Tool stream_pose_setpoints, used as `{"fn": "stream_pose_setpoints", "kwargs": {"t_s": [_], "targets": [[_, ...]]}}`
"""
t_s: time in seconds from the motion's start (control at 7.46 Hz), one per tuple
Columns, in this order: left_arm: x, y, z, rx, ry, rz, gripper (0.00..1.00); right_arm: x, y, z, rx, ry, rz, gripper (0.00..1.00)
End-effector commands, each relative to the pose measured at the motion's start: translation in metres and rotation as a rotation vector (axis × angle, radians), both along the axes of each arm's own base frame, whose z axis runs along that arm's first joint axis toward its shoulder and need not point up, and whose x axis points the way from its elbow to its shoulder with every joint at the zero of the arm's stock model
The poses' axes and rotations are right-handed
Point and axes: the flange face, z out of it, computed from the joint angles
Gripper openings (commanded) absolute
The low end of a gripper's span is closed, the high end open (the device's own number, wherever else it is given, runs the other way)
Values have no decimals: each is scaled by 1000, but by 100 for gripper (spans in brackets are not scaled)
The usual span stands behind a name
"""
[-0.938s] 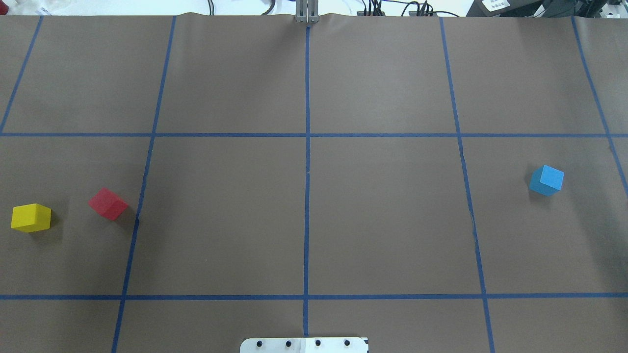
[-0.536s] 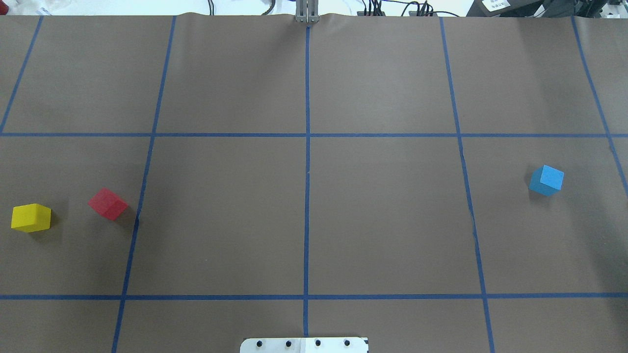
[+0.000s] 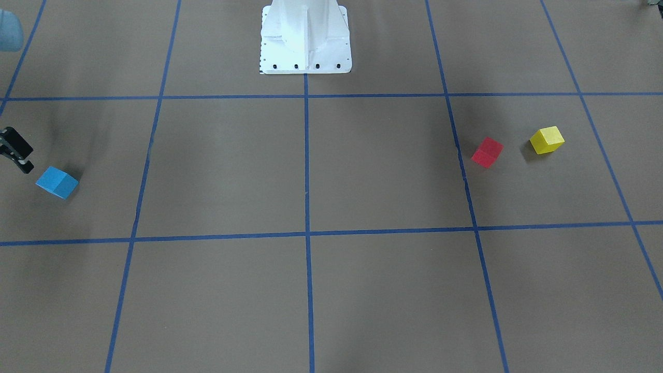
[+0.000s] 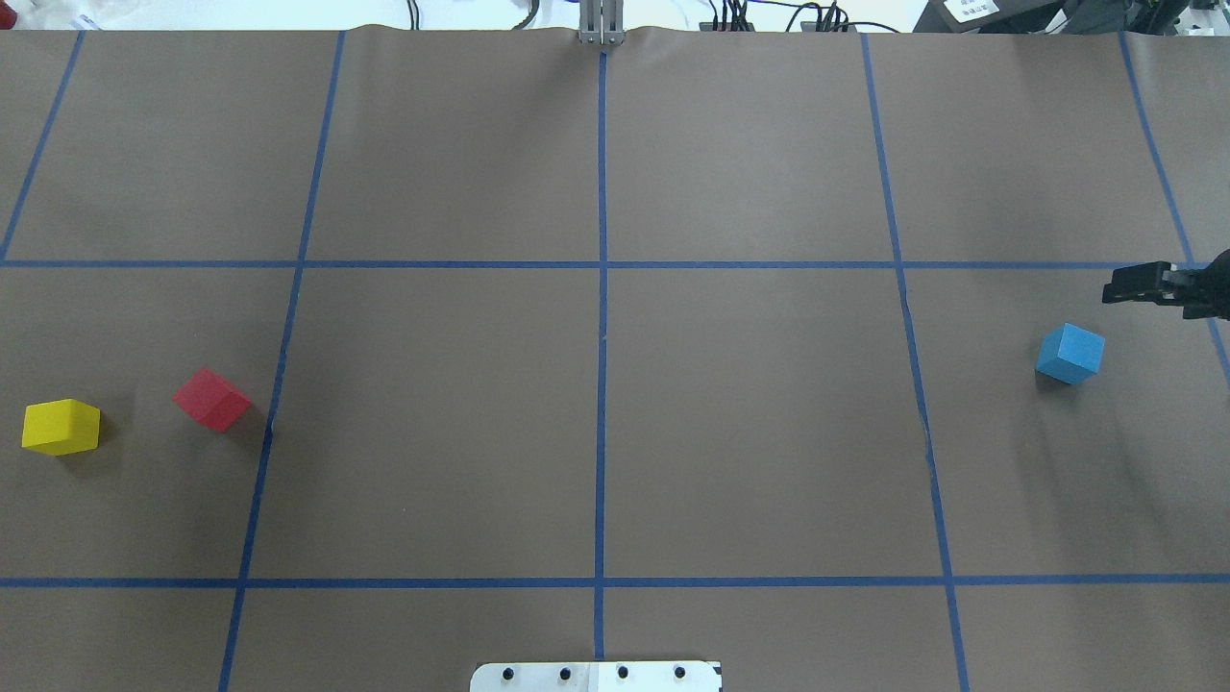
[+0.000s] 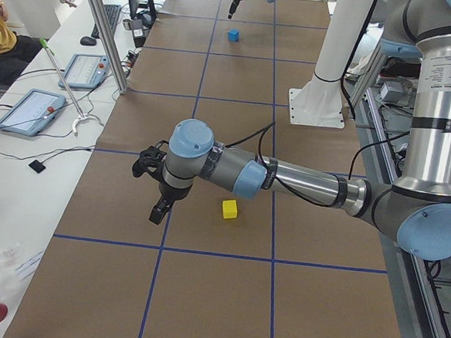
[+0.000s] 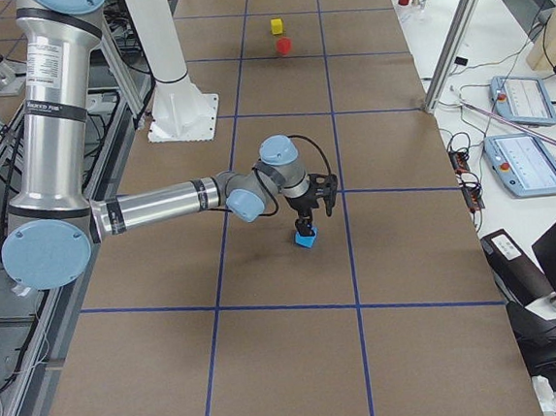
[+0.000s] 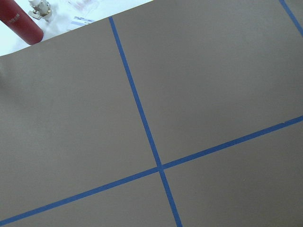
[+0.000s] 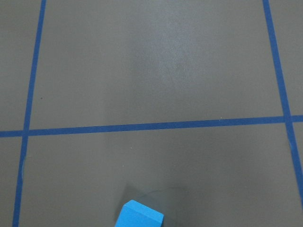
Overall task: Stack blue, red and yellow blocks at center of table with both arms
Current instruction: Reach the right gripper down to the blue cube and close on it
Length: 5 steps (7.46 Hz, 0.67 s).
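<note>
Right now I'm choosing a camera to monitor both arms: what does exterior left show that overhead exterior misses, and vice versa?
Only exterior left: the left gripper, hovering near the yellow block, and the left arm. Only overhead exterior: the red block, apparently hidden behind that arm in the side view. Both: the yellow block, the blue block, and the right gripper near it.

My right arm (image 6: 161, 204) reaches out low and nearly level, the wrist bent so the right gripper (image 4: 1132, 286) points down. I can't make out whether its fingers are parted. My left arm (image 5: 302, 182) stretches out the same way, with the left gripper (image 5: 158, 209) hanging fingers-down, too side-on for me to judge its spread.
</note>
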Motion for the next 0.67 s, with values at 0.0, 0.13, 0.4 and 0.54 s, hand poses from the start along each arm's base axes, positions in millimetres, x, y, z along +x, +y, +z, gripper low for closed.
{"fn": "stream_pose_setpoints", "kwargs": {"t_s": [0.0,0.13,0.4,0.54], "targets": [[0,0,-1,2,0,1,100,-56,14,3,-26,49,144,98],[0,0,-2,3,0,1,100,-61,15,5,-34,51,148,98],[0,0,-3,7,0,1,100,-66,21,16,-36,79,139,98],[0,0,-3,7,0,1,100,-71,23,25,-40,98,135,98]]}}
